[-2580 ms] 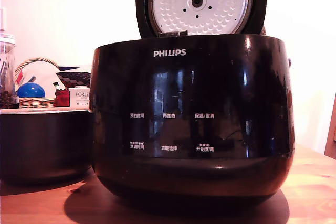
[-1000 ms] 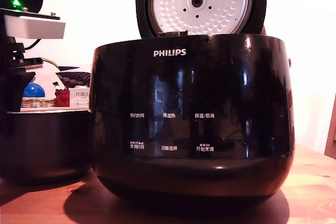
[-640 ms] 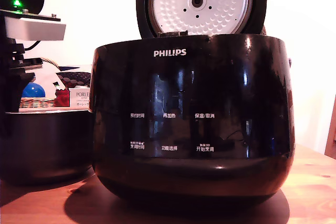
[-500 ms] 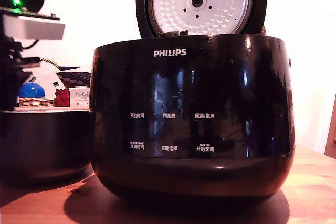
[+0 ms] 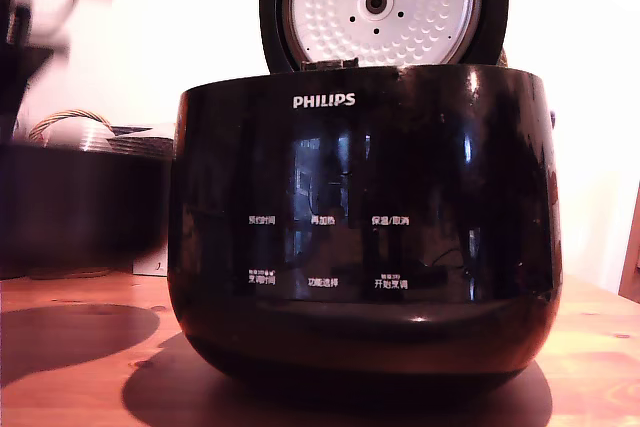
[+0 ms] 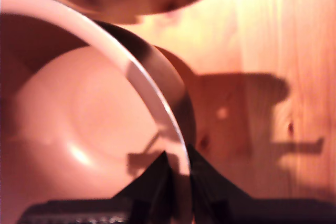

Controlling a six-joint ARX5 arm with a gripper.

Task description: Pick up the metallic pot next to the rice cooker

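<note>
The metallic pot [image 5: 80, 202] hangs clear of the wooden tabletop [image 5: 80, 347], blurry at the exterior view's left; hand [image 6: 180, 182] pinches its rim; rice cooker [image 5: 365, 217] fills the middle.

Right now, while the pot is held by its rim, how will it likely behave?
The pot looks like rigid metal and is empty, so probably stiff and fairly light. The gripper pinches one spot of the thin rim, so it may tilt or swing. The smooth wall might slip.
</note>
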